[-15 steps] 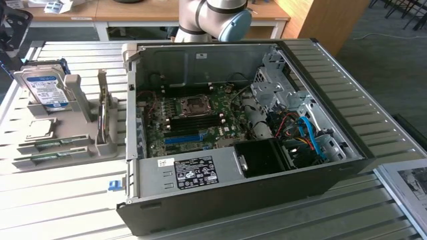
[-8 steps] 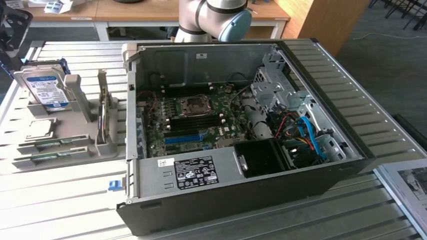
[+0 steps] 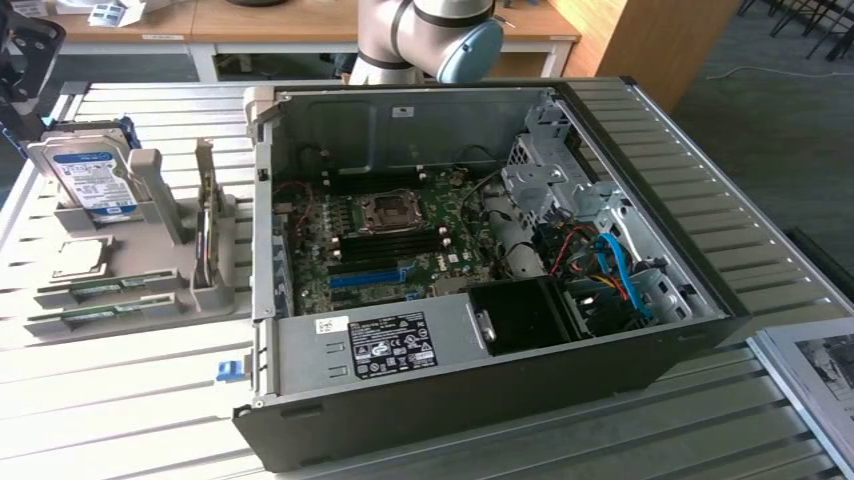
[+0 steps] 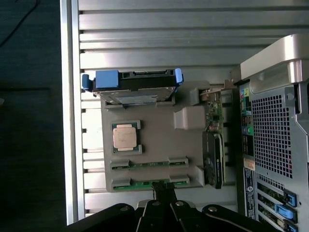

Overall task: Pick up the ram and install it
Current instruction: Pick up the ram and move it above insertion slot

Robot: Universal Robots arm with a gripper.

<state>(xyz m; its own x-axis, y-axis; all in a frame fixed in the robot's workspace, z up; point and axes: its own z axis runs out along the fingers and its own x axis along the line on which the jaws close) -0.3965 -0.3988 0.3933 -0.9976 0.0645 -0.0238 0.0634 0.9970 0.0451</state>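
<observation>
While fingers [image 4: 159, 193] stand shut, ram [image 4: 142, 184] lies below, unheld.

Oblique overview; wrist overhead; shared tray [image 4: 159, 140]

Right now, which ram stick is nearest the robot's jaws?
Find the open computer case; beside it, on the exterior view's left, sits a grey tray. Two thin green sticks lie flat there; the ram is the one farther from the square CPU.

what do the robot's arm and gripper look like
The arm is a silver-grey metal tube with rounded joints and a pale blue end cap. The gripper is glossy black, with a broad rounded body, round bolt heads and slim black fingers.
</observation>
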